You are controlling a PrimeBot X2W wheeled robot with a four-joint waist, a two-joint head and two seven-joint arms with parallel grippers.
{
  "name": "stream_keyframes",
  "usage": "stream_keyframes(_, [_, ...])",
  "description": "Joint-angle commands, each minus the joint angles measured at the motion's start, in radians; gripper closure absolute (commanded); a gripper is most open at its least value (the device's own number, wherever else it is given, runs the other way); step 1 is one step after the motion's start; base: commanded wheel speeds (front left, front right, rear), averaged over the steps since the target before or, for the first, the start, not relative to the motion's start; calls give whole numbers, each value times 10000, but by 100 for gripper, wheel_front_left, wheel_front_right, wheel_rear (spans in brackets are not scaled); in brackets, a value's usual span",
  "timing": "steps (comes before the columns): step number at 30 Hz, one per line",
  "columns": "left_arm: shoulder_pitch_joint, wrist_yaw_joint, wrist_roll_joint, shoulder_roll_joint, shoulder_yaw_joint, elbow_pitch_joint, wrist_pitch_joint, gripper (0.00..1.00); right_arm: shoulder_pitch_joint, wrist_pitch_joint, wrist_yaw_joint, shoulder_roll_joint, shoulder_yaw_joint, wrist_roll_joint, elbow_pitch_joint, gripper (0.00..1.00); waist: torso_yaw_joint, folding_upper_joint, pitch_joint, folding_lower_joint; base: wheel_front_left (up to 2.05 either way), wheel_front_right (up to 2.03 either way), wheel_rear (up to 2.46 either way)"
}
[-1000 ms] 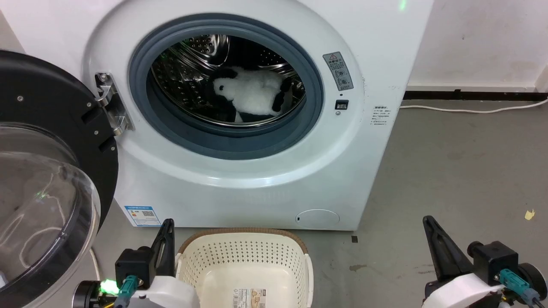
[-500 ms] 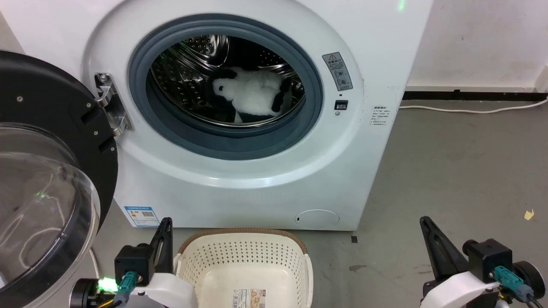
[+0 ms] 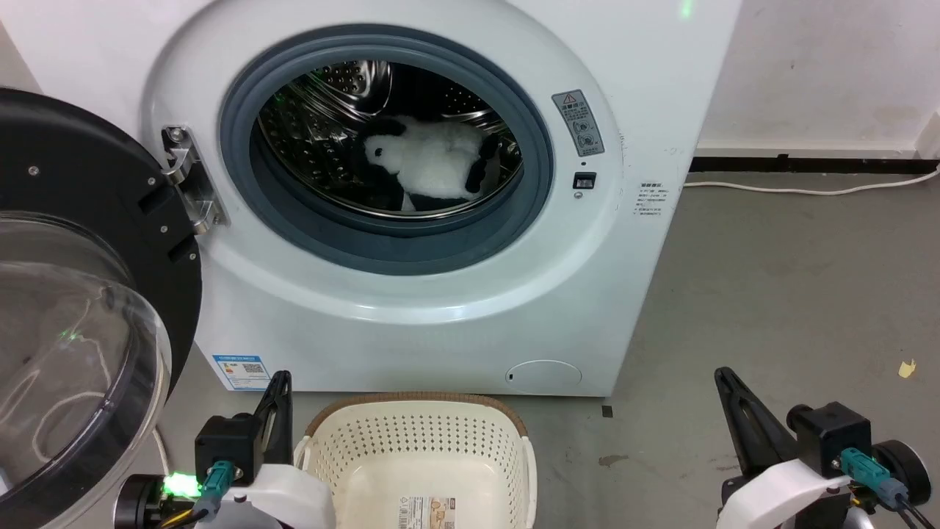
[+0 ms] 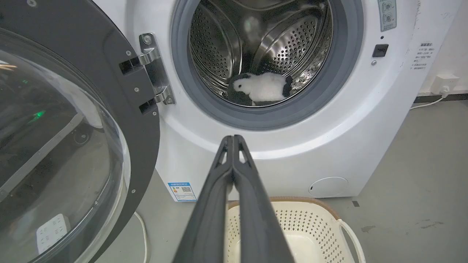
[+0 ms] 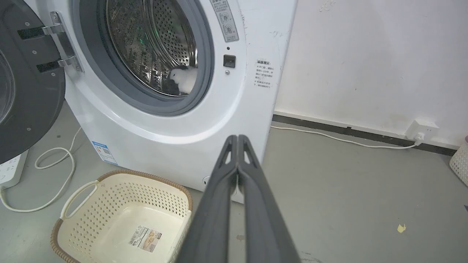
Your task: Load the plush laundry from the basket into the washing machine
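Near, 7 o'clock: left end effector (image 3: 281, 378), fingers pressed together, empty, pointing up toward the machine.
Near, 5 o'clock: right end effector (image 3: 723, 376), likewise closed, empty.
6 o'clock: basket (image 3: 418, 441), nothing inside.
Beyond, 12 o'clock: washing machine (image 3: 440, 316); door (image 3: 88, 169) open at 9 o'clock; plush panda (image 3: 433, 165) lying in the steel drum.
Judged: loading done. Next, probably door closing, needing a left-arm reach.

Ahead of my left end effector (image 4: 233, 138), the washing machine (image 4: 292, 160) has a smooth, glossy white shell, a matt grey rubber ring (image 4: 270, 117) and a shiny perforated steel drum (image 4: 215, 47). The plush laundry (image 4: 265, 89) is fluffy cloth. Below the end effector, the basket (image 4: 310, 224) is cream perforated plastic with a brown woven-look rim. To the end effector's left, the door (image 4: 55, 146) is clear and glossy, framed in matt black.
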Motion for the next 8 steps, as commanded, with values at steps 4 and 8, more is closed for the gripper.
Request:
stream_keyframes(4, [-155, -43, 41, -7, 32, -53, 3, 100, -116, 12, -9, -4, 1, -76, -49, 100, 0, 0, 0, 0, 0, 0, 0])
stream_keyframes(8, [-155, -43, 41, -7, 32, -53, 3, 100, -116, 12, -9, -4, 1, -76, -49, 100, 0, 0, 0, 0, 0, 0, 0])
